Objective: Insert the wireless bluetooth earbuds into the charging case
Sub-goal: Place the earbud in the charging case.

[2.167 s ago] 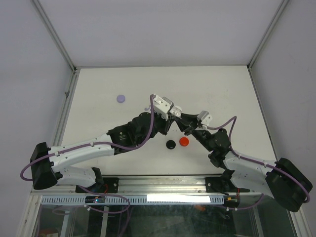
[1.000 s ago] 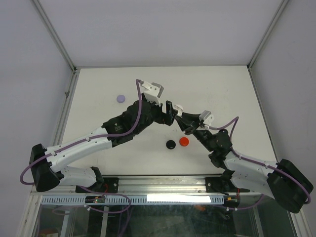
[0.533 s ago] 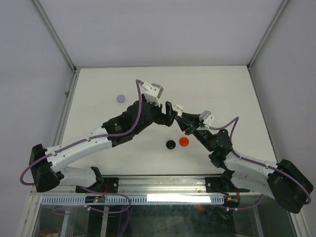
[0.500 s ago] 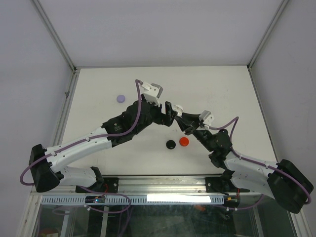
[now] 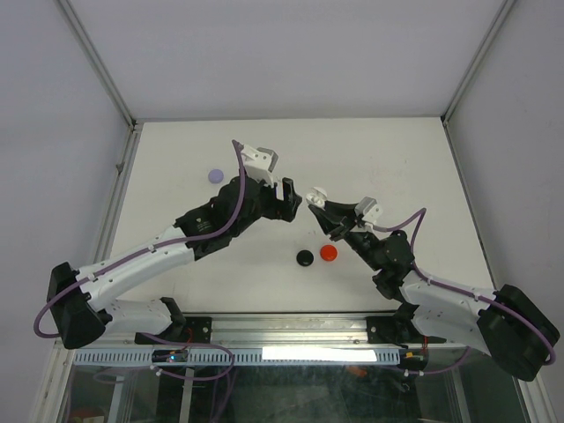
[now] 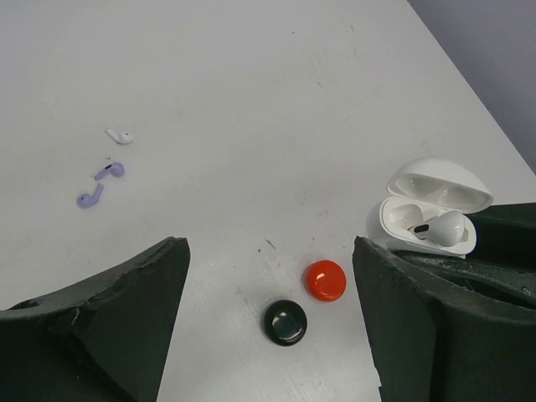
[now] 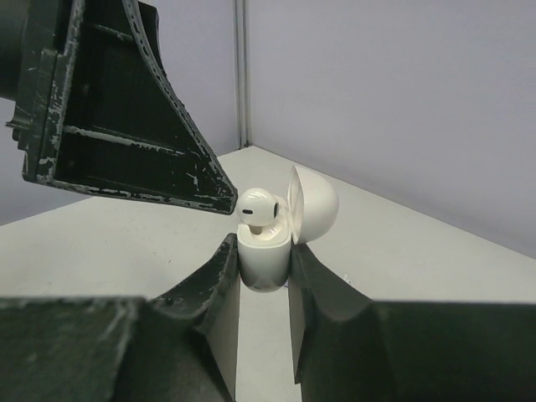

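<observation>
My right gripper (image 7: 265, 244) is shut on a white charging case (image 7: 265, 261), held upright above the table with its lid (image 7: 313, 203) open. One white earbud (image 7: 257, 209) sits in the case, its head sticking up. In the left wrist view the same case (image 6: 429, 208) shows that earbud (image 6: 445, 228) in one well. My left gripper (image 6: 270, 251) is open and empty, just left of the case (image 5: 317, 193). A loose white earbud (image 6: 119, 136) and two lavender earbuds (image 6: 110, 172) (image 6: 89, 198) lie on the table to the far left in that view.
A black puck case (image 5: 305, 257) and a red puck case (image 5: 328, 253) lie shut side by side on the white table, below the two grippers. A lavender puck case (image 5: 214, 175) rests at the back left. Grey walls close in the table.
My left arm has drawn back to the left, away from the white case, and its jaws have opened. The right arm and the case have stayed put.
</observation>
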`<state>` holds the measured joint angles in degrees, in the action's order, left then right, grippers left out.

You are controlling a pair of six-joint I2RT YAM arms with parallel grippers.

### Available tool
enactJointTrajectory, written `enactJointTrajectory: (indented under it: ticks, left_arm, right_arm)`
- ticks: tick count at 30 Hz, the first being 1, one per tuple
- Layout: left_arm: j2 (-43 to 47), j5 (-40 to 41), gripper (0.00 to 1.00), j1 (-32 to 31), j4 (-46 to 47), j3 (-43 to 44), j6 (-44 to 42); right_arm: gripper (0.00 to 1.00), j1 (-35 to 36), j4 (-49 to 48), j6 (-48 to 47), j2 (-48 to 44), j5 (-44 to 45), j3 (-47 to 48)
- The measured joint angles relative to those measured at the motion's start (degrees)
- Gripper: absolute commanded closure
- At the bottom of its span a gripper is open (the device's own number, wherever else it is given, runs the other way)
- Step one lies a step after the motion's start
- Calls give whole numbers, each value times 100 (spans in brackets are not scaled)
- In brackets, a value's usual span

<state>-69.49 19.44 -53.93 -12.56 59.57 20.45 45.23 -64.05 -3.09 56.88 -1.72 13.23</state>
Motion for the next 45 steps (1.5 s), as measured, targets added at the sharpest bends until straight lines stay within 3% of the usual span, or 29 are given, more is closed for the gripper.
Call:
enactJointTrajectory:
  ticks: [17,45]
  left_arm:
    - [24,-898,11,0,251,114,444]
    - [-691,-256,12,-164,389,393,619]
  right_arm:
    - [100,0,-35,-7,125,11,4]
    - [100,0,120,-199,122,190,7]
